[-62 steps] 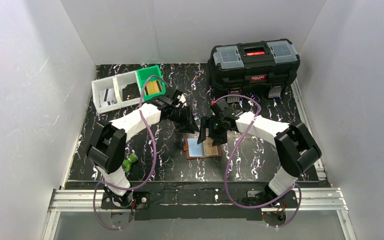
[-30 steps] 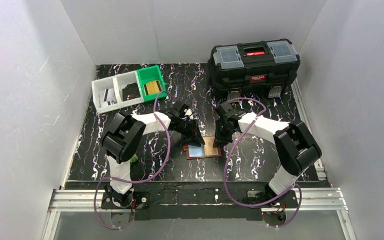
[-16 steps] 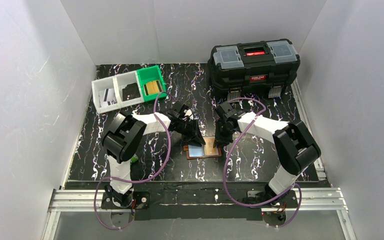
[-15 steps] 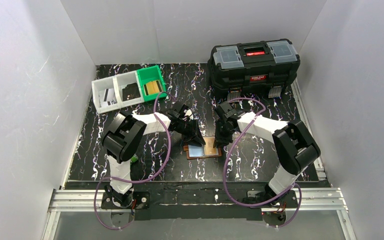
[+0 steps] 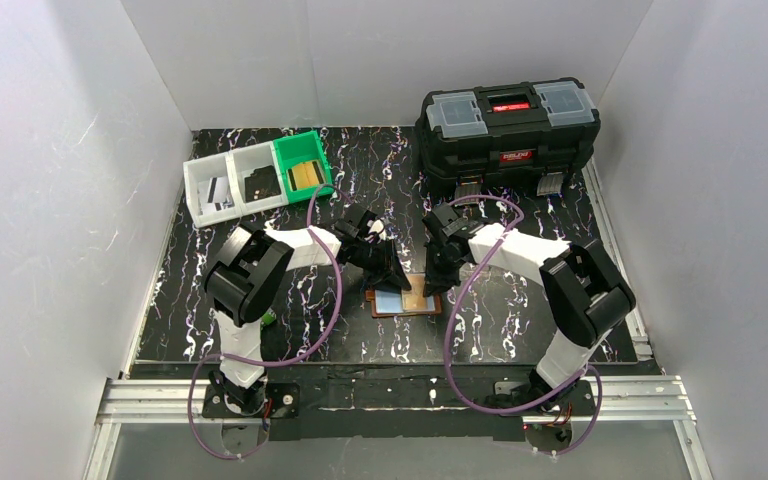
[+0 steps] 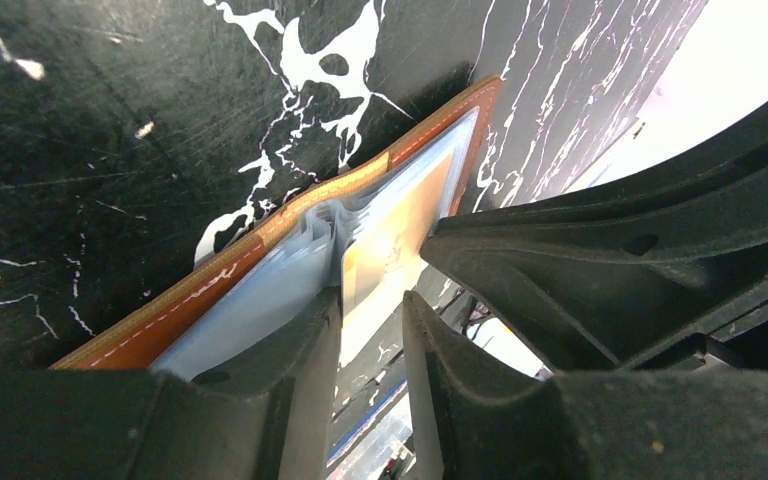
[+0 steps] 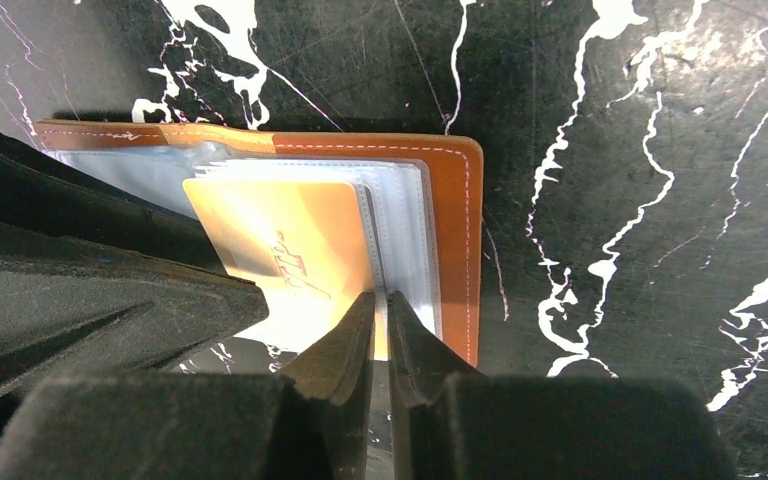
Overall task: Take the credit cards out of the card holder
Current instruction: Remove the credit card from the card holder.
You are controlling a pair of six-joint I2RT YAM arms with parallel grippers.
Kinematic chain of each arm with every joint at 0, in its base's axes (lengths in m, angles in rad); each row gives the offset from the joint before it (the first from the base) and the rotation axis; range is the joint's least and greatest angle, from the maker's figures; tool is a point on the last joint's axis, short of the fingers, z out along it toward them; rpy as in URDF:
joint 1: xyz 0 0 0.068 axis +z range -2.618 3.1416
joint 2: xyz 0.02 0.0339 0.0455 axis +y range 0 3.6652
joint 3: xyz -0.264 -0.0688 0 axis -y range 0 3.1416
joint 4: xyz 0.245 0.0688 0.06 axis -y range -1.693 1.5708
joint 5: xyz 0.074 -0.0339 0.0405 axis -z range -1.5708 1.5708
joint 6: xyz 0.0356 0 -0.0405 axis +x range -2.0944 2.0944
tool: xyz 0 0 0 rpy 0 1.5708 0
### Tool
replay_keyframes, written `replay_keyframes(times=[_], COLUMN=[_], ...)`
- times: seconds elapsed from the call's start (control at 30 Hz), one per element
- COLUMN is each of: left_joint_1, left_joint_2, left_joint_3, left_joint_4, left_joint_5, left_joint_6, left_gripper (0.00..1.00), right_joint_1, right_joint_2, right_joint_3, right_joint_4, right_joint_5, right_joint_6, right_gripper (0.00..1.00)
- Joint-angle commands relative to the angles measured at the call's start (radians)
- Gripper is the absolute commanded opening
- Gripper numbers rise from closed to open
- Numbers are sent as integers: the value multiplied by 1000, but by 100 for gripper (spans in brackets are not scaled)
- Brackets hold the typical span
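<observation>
At the centre of the black, white-veined table (image 5: 360, 160), the card holder (image 5: 405, 302) lies open and flat with its pockets up. Its long axis runs left to right and its fold runs near to far. The left half shows pale grey-blue and the right half tan-gold.

Material: a tan-brown leather shell with pale stitching along the rim and rounded corners. Inside are glossy clear-to-blue plastic sleeves, fanned at the fold.

One gold credit card (image 7: 280, 250) is visible on the right half. It is a thin rectangle sitting askew to the sleeves. It carries a dark cursive mark that is too blurred to read.

The left gripper (image 6: 372, 320) is down on the left half beside the fold. Its black fingers stand a little apart, and I cannot tell whether anything is caught between them.

The right gripper (image 7: 380, 310) is down on the right half. Its fingers are pressed almost together with only a thin slit between them, and the tips sit where the card's edge meets the sleeve. Whether they pinch card or sleeve cannot be told.

At the far right stands a black toolbox (image 5: 508, 125) with grey lid compartments and a red label with unreadable white lettering. At the far left are two white bins (image 5: 228, 185) with a green bin (image 5: 302, 172) touching their right side
</observation>
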Motion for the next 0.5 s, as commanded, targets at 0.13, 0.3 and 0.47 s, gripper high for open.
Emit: replay_keyframes(times=[0.13,0.3,0.47], left_joint_1=[-4,-1,11], left_joint_2=[-20,-49,-74], left_joint_3=[-35,-81,-130], left_joint_4=[19,95,175], left_joint_5=[17,32,51], left_joint_6=[-7,-32,-66], left_gripper=[26,23,21], right_joint_1=[10,7,0], right_joint_2=[40,60,70], right_joint_3=[37,26,16], right_joint_4=[-11,-12,-13], right_joint_5=[-2,-5,-10], right_joint_6=[-5,2,8], right_gripper=[15,12,10])
